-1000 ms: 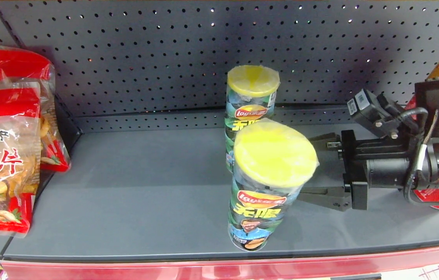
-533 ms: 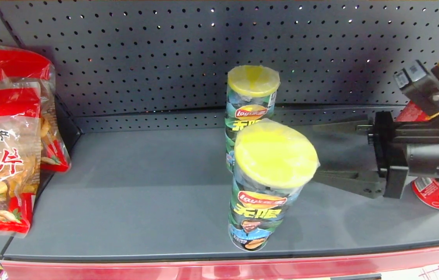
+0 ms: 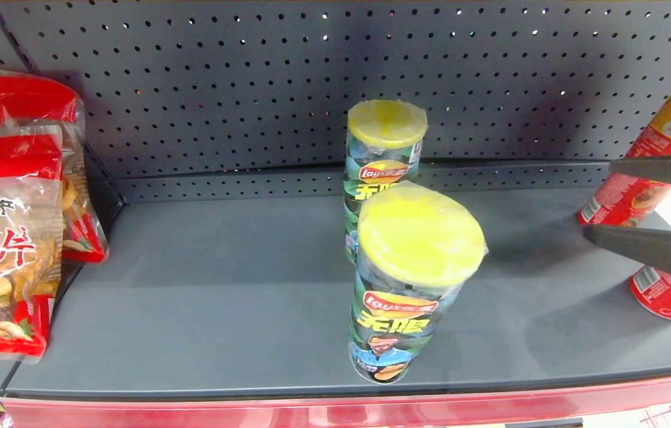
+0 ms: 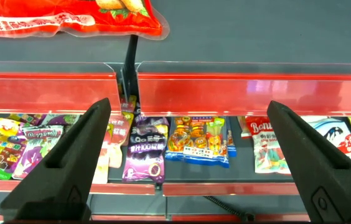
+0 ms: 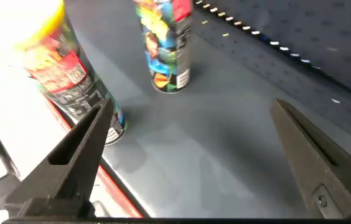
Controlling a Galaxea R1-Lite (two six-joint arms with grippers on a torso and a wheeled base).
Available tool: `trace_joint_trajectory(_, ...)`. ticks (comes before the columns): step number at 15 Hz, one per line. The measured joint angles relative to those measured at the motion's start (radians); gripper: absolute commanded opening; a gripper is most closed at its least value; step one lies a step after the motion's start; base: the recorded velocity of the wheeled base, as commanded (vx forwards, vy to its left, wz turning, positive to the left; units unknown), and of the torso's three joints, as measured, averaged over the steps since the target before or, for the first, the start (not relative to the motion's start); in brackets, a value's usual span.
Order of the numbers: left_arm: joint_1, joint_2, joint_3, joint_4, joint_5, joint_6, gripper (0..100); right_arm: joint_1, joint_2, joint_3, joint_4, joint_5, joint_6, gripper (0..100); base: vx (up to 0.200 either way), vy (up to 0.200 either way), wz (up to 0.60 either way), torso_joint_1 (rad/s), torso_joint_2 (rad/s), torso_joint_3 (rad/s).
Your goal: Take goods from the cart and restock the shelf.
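Note:
Two green chip cans with yellow lids stand upright on the grey shelf (image 3: pixel 222 267), the front can (image 3: pixel 415 279) right before the back can (image 3: pixel 386 154). My right gripper (image 3: pixel 599 199) is open at the right edge of the head view, well clear of the front can, with nothing between its fingers. Its own wrist view shows the right gripper (image 5: pixel 192 106) open over bare shelf (image 5: pixel 225 155), with a green can (image 5: pixel 169 43) standing beyond. My left gripper (image 4: pixel 189 106) is open and empty, low in front of the red shelf rail (image 4: pixel 225 87).
Two red cans (image 3: pixel 650 160) (image 3: pixel 668 285) with yellow lids lean at the right, close behind my right gripper's fingers. Red snack bags (image 3: pixel 8 208) fill the left end. Lower shelves (image 4: pixel 194 137) hold packaged goods.
My right gripper has drawn back to the right, away from the front green can, which stays standing where it was. The cans and bags have not moved.

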Motion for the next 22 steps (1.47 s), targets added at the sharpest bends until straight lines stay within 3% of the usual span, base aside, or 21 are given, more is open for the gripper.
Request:
trace_joint_trajectory(5,0.000,0.000,0.000,0.000,0.000,0.000,100,-0.012,-0.238,-0.003,0.200,-0.147,0.102,100,0.000,0.000,0.00,0.000,0.00,0.000)
trace_joint_trajectory(10,0.000,0.000,0.000,0.000,0.000,0.000,100,-0.208,-0.537,-0.017,0.373,-0.375,0.361,100,0.000,0.000,0.00,0.000,0.00,0.000)
trace_joint_trajectory(12,0.000,0.000,0.000,0.000,0.000,0.000,100,-0.275,-0.651,0.017,0.419,-0.409,0.431,100,0.000,0.000,0.00,0.000,0.00,0.000)
trace_joint_trajectory(17,0.000,0.000,0.000,0.000,0.000,0.000,100,-0.362,-0.809,0.286,0.401,-0.339,0.450,100,0.000,0.000,0.00,0.000,0.00,0.000)
trace_joint_trajectory(22,0.000,0.001,0.000,0.000,-0.001,0.000,100,-0.418,-0.901,0.697,0.126,-0.217,0.287,100,0.000,0.000,0.00,0.000,0.00,0.000)
